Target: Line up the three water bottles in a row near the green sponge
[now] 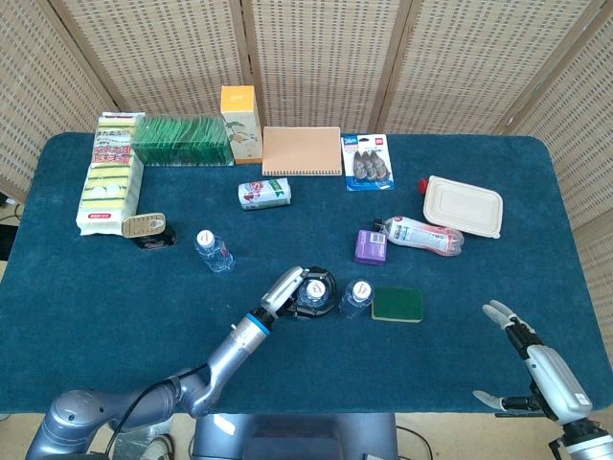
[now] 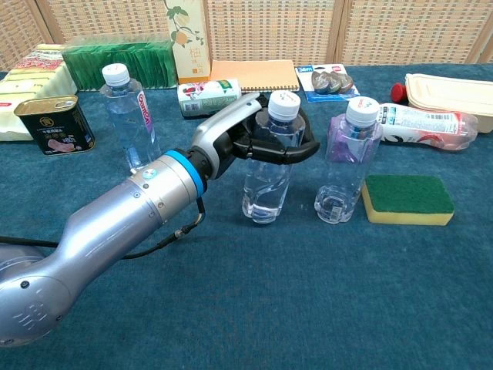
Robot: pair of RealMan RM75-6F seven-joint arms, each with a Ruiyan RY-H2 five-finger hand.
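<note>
My left hand [image 2: 258, 137] grips a clear water bottle [image 2: 269, 181] around its upper part; the same hand [image 1: 305, 289] and bottle cap [image 1: 314, 289] show in the head view. This bottle stands just left of a second bottle [image 2: 343, 166], [image 1: 356, 296], which is upright beside the green sponge [image 2: 407, 199], [image 1: 397, 304]. A third bottle [image 2: 125, 117], [image 1: 212, 249] stands apart at the left. My right hand [image 1: 532, 364] hovers open off the table's near right corner.
A dark tin [image 2: 54, 123] sits near the third bottle. Behind the row lie a purple box [image 1: 370, 246], a lying labelled bottle [image 1: 424, 235], a beige container [image 1: 464, 205], a notebook [image 1: 302, 150] and a small can [image 1: 264, 194]. Sponge packs [image 1: 110, 172] line the far left.
</note>
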